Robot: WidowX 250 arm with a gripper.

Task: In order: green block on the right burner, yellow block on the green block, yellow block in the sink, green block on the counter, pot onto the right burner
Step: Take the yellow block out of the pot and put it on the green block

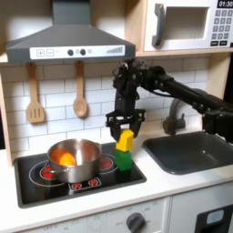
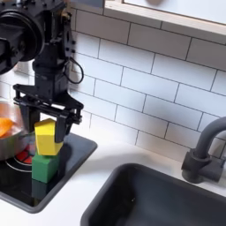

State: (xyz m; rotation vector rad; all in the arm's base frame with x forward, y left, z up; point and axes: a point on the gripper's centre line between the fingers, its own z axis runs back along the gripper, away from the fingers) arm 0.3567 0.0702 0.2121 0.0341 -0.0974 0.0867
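Starting with the first exterior view: gripper (image 1: 125, 129) hangs straight down over the cooktop's right burner, fingers spread to either side of the yellow block (image 1: 125, 140), which sits stacked on the green block (image 1: 123, 160); cannot tell from here whether the pads press the yellow faces or stand just off them. Pot (image 1: 75, 158) between the two burners, with an orange piece (image 1: 66, 159) inside, near the stack but apart from it; sink (image 1: 193, 153) well off to the first exterior view's right, counter (image 1: 155, 187) pale around both. Judging the yellow block light, rigid and smooth, probably painted wood or plastic, so likely to slip under a weak pinch yet in no danger of crushing; best taken on two opposite flat side faces, at mid height, well above the green top. Turning to the second exterior view: same stack at lower left, yellow block (image 2: 47, 139) slightly skewed on the green block (image 2: 43, 166), a corner turned toward the camera, long axis upright and only a little taller than wide; fingers (image 2: 64, 125) set apart beside its upper half, contact not clear. Green cube squat, with no real long axis, flat on the burner. Pot rim (image 2: 6, 146) at the second exterior view's left edge, sink (image 2: 168, 199) dark at lower right
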